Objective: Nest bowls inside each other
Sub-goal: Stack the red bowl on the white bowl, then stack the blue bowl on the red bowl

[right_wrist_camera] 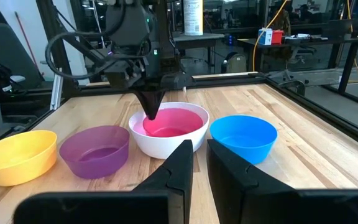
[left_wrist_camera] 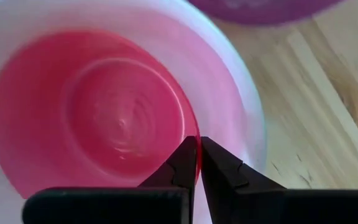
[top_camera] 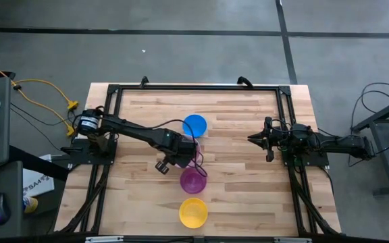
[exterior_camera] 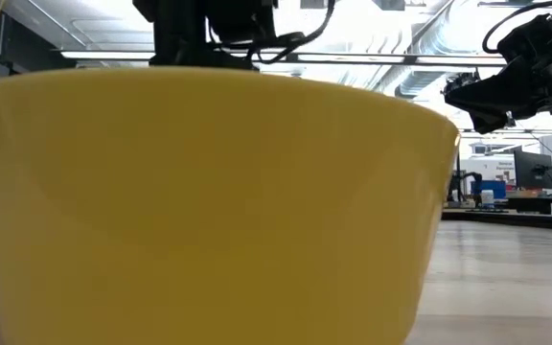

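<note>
Two dark fingers of the left gripper [left_wrist_camera: 197,163] stand pinched on the thin rim of the pink-red bowl [left_wrist_camera: 98,118], one finger inside the wall and one outside, so the grip is narrow and bears on a single edge. That bowl sits down inside the white bowl [right_wrist_camera: 166,144], just between the blue bowl [right_wrist_camera: 244,137] and the purple bowl [right_wrist_camera: 95,149]; the yellow bowl [right_wrist_camera: 18,155] lies at the near end of the row on the wooden table [top_camera: 248,196]. All look light, stiff, smooth plastic, likely slippery, so a rim pinch is the sensible hold, kept level. The right gripper [top_camera: 267,138] waits well apart at the table's right side, fingers nearly together and empty.
</note>
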